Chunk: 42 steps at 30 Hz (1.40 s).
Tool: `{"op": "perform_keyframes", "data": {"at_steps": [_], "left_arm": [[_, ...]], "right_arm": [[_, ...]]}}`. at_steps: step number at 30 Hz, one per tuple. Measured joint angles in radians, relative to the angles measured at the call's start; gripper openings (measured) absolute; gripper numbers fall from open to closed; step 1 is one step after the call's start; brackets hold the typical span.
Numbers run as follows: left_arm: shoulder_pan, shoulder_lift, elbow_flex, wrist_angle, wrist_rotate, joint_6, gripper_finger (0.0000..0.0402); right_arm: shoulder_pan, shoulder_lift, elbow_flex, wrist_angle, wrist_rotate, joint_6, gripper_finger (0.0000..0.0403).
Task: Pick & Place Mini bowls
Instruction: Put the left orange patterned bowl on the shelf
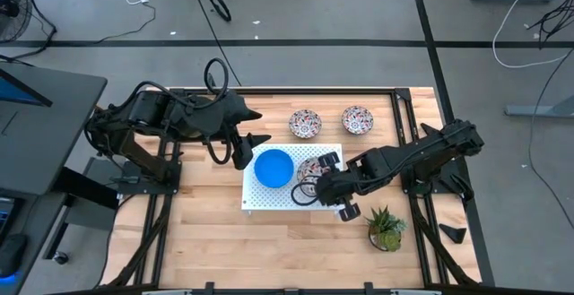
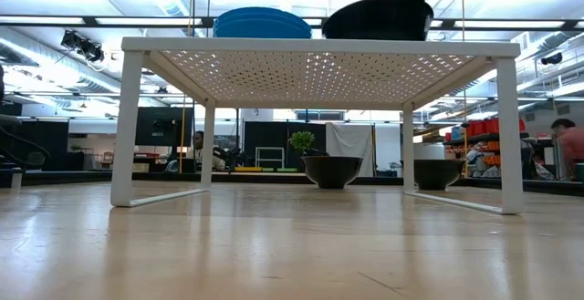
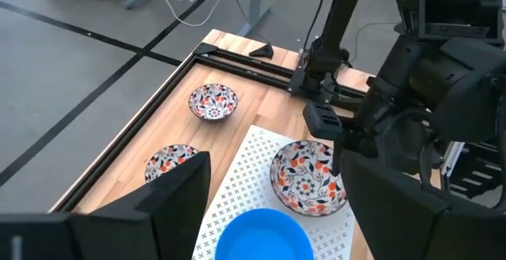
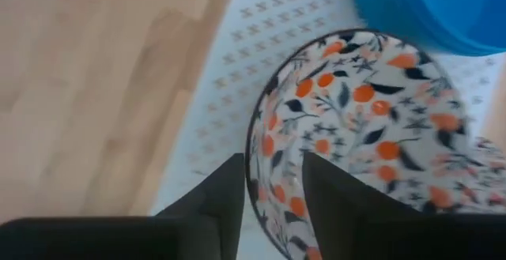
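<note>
Floral bowl (image 4: 364, 133) rim between right gripper (image 4: 273, 193) fingers, on board (image 1: 269, 196).

Table (image 1: 206, 232): light wood planks, smooth satin finish w/ faint sheen in low view; dark matt metal rails at edges. Perforated board (image 1: 269, 196): white, matt, looks like painted sheet metal, w/ thin white legs. Blue bowl (image 1: 273, 168): plain bright blue, smooth, slight gloss, plastic or glazed, cannot tell. Floral bowl on board (image 4: 364, 126): white ground w/ red-and-dark print, smooth glossy glaze, dark rim line. Two floral bowls on table (image 1: 305, 123), (image 1: 358, 119): same glossy patterned finish. Right gripper (image 4: 273, 189) and left gripper (image 3: 269, 212): fingers dark, matt, plastic-looking. Arms: black matt housings, rubbery cables. Plant (image 1: 386, 228): green spiky leaves, matt. Floor: grey, dull, smooth.
</note>
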Motion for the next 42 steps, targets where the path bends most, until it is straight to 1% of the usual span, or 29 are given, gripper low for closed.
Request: {"op": "perform_keyframes", "data": {"at_steps": [4, 6, 10, 14, 24, 28, 32, 34, 36, 39, 42], "left_arm": [[0.000, -0.001, 0.000, 0.000, -0.003, 0.013, 0.0288], [0.000, -0.005, -0.001, 0.000, -0.005, 0.021, 0.0288], [0.000, -0.007, -0.001, 0.000, -0.007, 0.025, 0.0288], [0.000, -0.007, -0.001, -0.009, -0.007, 0.025, 0.0288], [-0.002, -0.006, -0.001, -0.029, 0.026, 0.015, 0.0288], [-0.002, -0.008, -0.001, -0.103, 0.022, -0.014, 0.0288], [-0.004, -0.026, -0.001, -0.244, 0.010, -0.066, 0.0288], [-0.008, -0.036, 0.000, -0.303, 0.004, -0.069, 0.0288], [-0.033, -0.054, -0.002, -0.348, -0.023, -0.050, 0.0288], [-0.079, -0.103, -0.002, -0.369, -0.077, 0.002, 0.0288], [-0.118, -0.160, -0.002, -0.372, -0.085, 0.051, 0.0288]], "right_arm": [[0.000, 0.000, 0.000, 0.000, -0.077, 0.031, 0.0148], [0.000, 0.000, 0.000, 0.000, -0.090, 0.054, 0.0155], [-0.002, 0.000, 0.000, -0.002, -0.082, 0.070, 0.0163], [-0.020, -0.001, 0.000, -0.013, -0.024, 0.053, 0.0164], [-0.072, -0.001, 0.000, -0.055, -0.013, 0.039, 0.0164], [-0.069, -0.001, 0.000, -0.061, -0.018, 0.045, 0.0164], [-0.053, -0.004, 0.000, -0.088, -0.055, 0.051, 0.0164], [-0.043, -0.010, 0.000, -0.099, -0.076, 0.062, 0.0164], [-0.033, -0.021, 0.000, -0.104, -0.090, 0.078, 0.0164], [-0.021, -0.044, 0.000, -0.105, -0.092, 0.082, 0.0164], [-0.015, -0.065, 0.000, -0.103, -0.095, 0.084, 0.0164]]}}
